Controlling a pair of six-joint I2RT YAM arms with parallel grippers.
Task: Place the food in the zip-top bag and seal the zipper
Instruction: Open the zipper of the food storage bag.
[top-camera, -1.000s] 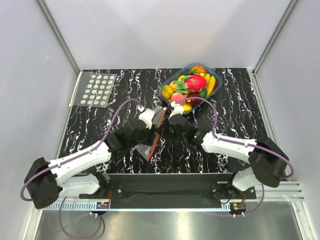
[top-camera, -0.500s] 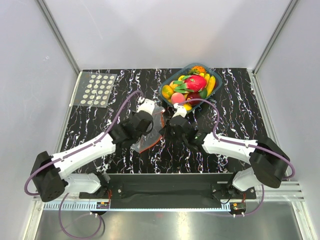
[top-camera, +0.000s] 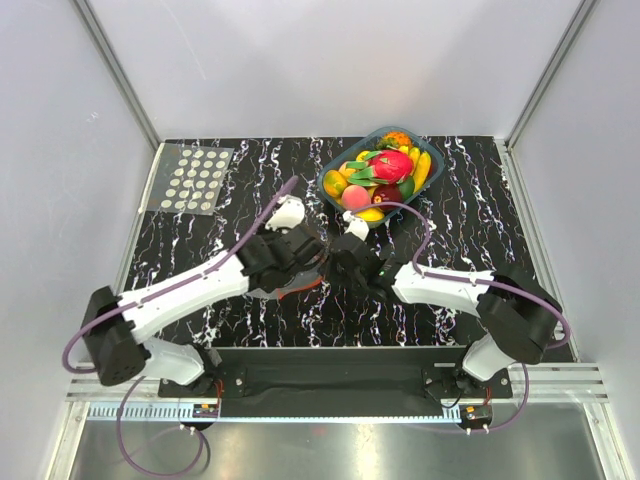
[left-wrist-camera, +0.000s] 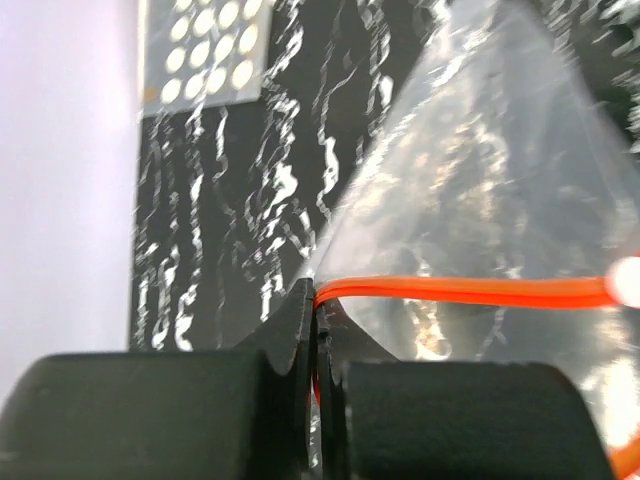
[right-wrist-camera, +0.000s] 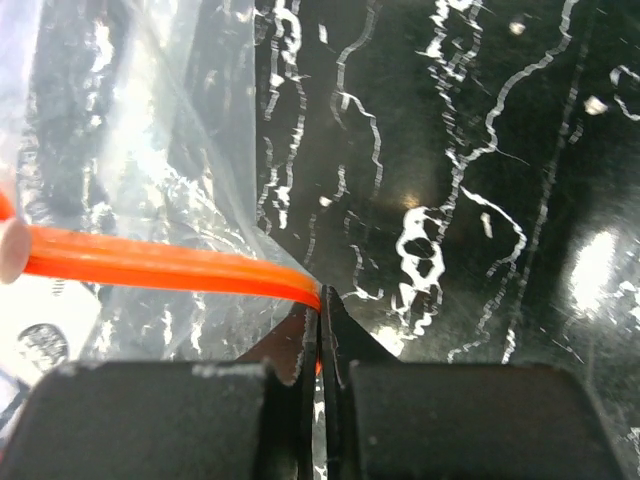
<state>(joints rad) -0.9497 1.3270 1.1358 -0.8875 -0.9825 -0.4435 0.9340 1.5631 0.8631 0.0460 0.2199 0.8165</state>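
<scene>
Left gripper (left-wrist-camera: 316, 300) and right gripper (right-wrist-camera: 322, 300), each clenched on one end of the orange zipper (left-wrist-camera: 470, 291), hold the seemingly empty zip-top bag (left-wrist-camera: 480, 180) between them; the toy fruits (top-camera: 385, 170) lie beyond the right gripper in the teal tray (top-camera: 323, 182), so loading likely needs one gripper freed.

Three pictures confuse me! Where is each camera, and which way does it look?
Top external: above and behind, looking down on left arm, right arm, black marbled table, dark teal tray.
Left wrist: rides the left arm, looks past its shut left gripper at the clear plastic bag.
Right wrist: same from the right arm, past its shut right gripper.
Both wrist views share the red-orange zipper strip.
</scene>
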